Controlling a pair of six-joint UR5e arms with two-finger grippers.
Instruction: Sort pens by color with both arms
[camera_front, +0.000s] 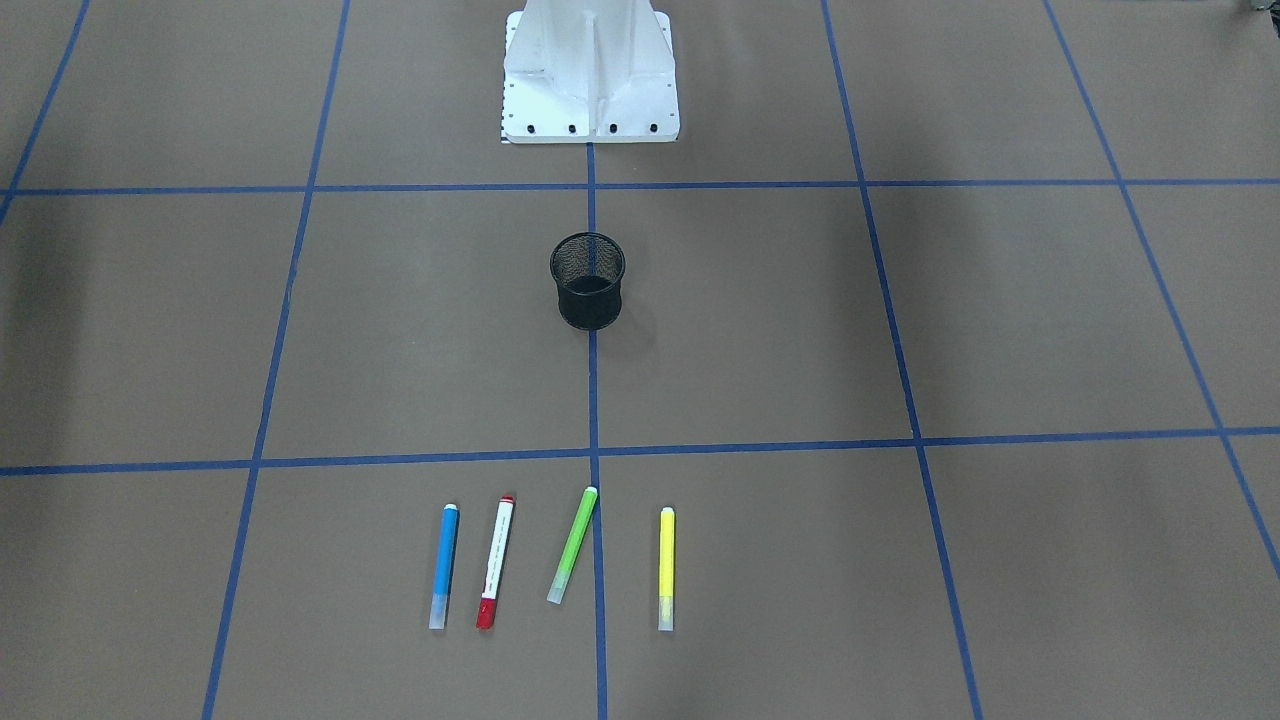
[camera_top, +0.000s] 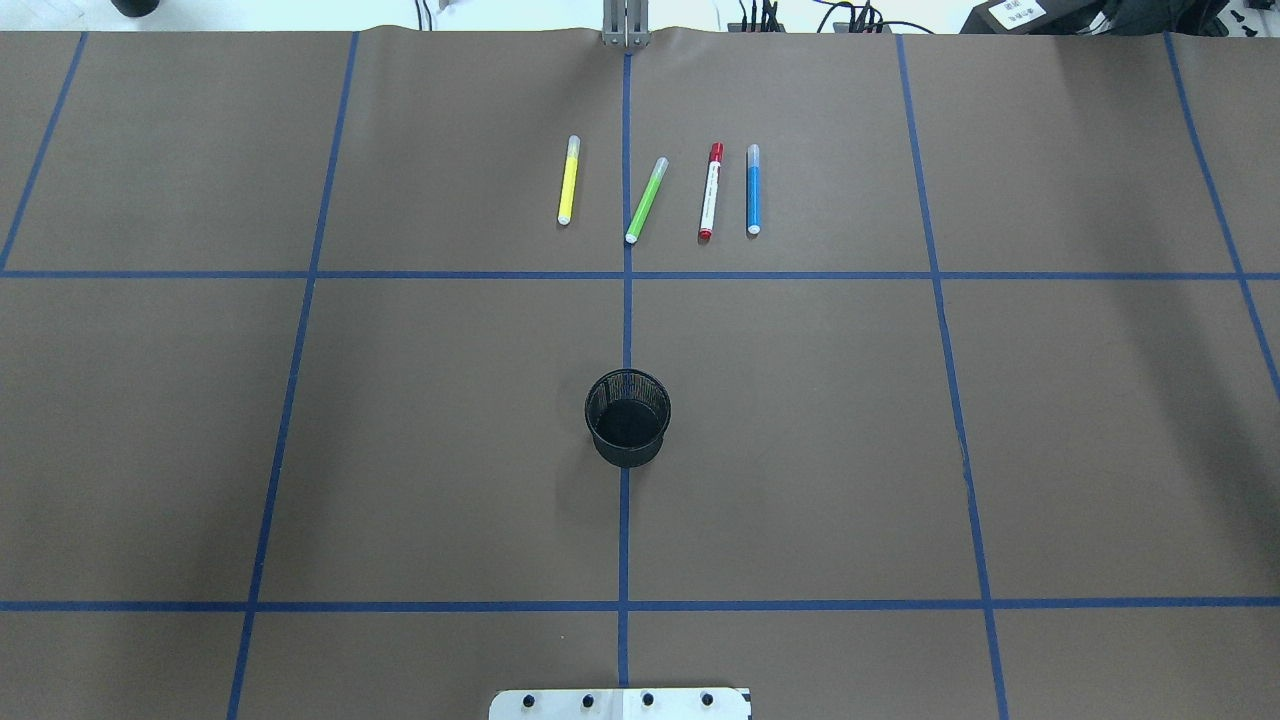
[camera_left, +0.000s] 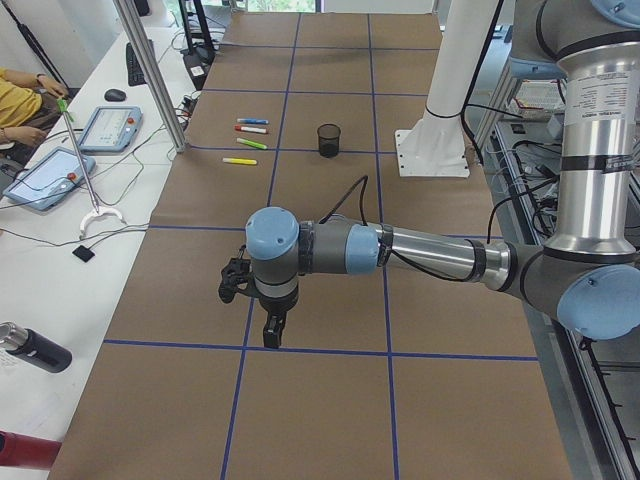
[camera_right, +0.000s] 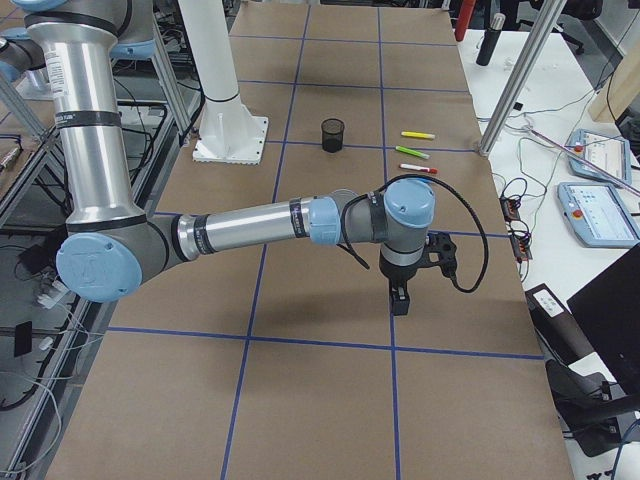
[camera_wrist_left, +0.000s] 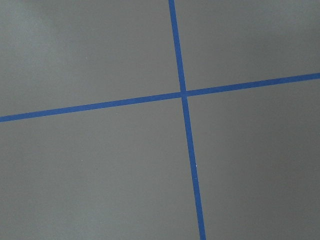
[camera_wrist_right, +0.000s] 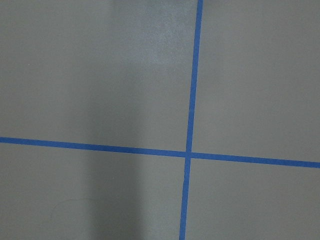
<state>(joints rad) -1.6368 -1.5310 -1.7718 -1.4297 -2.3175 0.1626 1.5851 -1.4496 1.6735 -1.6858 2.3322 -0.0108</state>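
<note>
- Overhead exterior gives us the brown taped table (camera_top: 400, 450); a white desk (camera_left: 60, 250) runs beside it.
- Left arm (camera_left: 420, 250) and right arm (camera_right: 250, 222) hang at opposite table ends; whether left gripper (camera_left: 272, 330) and right gripper (camera_right: 401, 298) are apart or together, we cannot tell.
- Past the mesh cup (camera_top: 627, 418), the pens lie lengthwise away from the base (camera_top: 620, 703): yellow pen (camera_top: 568, 181) on the left's side, green pen (camera_top: 646, 200) tilted beside the centre line, red pen (camera_top: 710, 191) and blue pen (camera_top: 753, 190) on the right's.

A brown-paper-covered table (camera_top: 400, 450) is carrying a grid of blue tape lines (camera_top: 300, 274). In the overhead view, four pens are lying side by side, apart, in the upper middle of the frame. From left to right they are the yellow pen (camera_top: 568, 181), the light green pen (camera_top: 646, 200), which is tilting with its lower end just beside the centre line, the white pen with red ends (camera_top: 711, 191), and the blue pen (camera_top: 753, 190). A black mesh cup (camera_top: 627, 418) is standing upright at centre frame on the middle line. A white base pedestal (camera_top: 620, 703) is sitting at the bottom edge.
</note>
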